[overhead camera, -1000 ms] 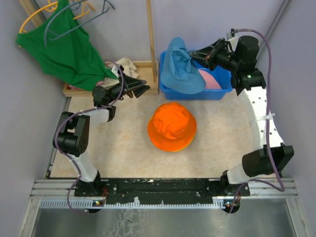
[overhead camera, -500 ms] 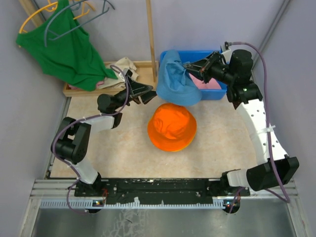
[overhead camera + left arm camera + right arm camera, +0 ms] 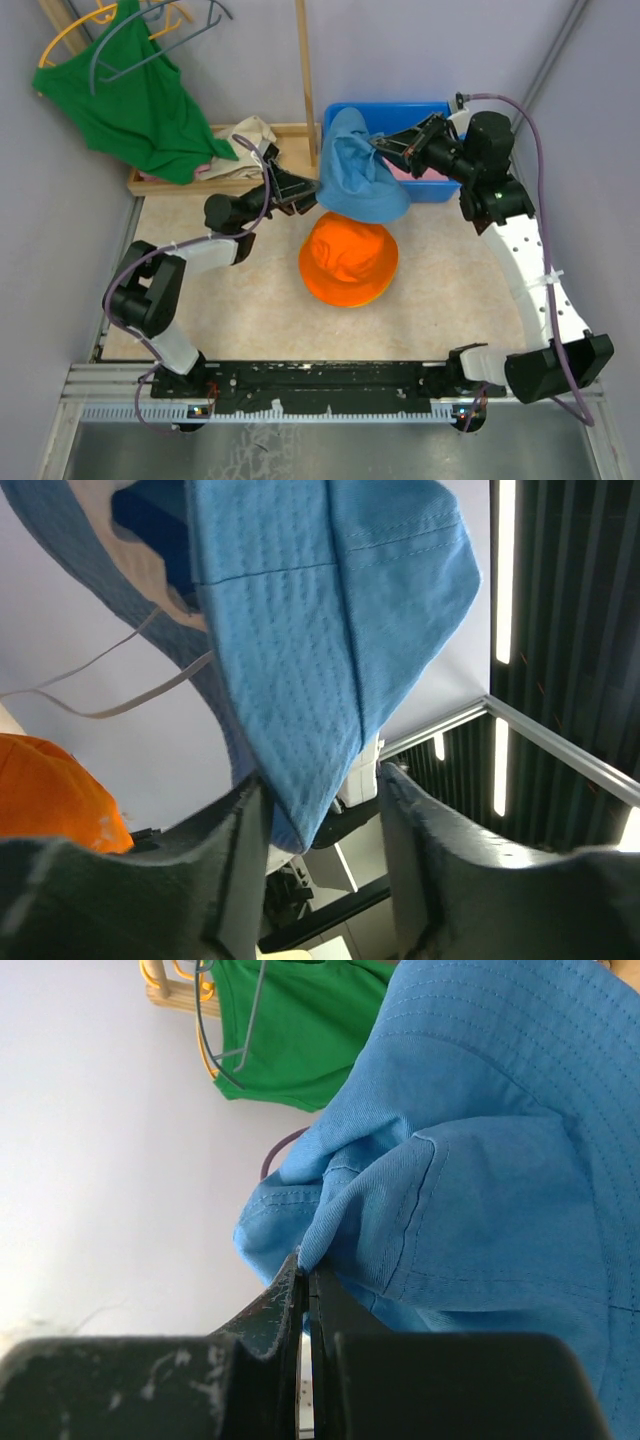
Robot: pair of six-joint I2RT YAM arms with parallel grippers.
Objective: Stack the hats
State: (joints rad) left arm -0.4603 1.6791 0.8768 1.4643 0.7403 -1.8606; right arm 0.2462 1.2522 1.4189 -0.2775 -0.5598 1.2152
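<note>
The right fingers are clenched on a fold of the light blue hat, which hangs at upper centre, just beyond the orange hat on the tabletop. Its brim tip droops between the parted left fingers, not yet pinched.

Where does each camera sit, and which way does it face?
Top external: above and behind the bases, looking down at the table; left arm, right arm, bright orange hat, blue bin.
Left wrist: on the left arm, tilted upward at the brim of the light blue hat; open left gripper straddles it.
Right wrist: on the right arm, facing the green tank top; right gripper shut on the hat's fold.
Shared: all three see the light blue hat.
</note>
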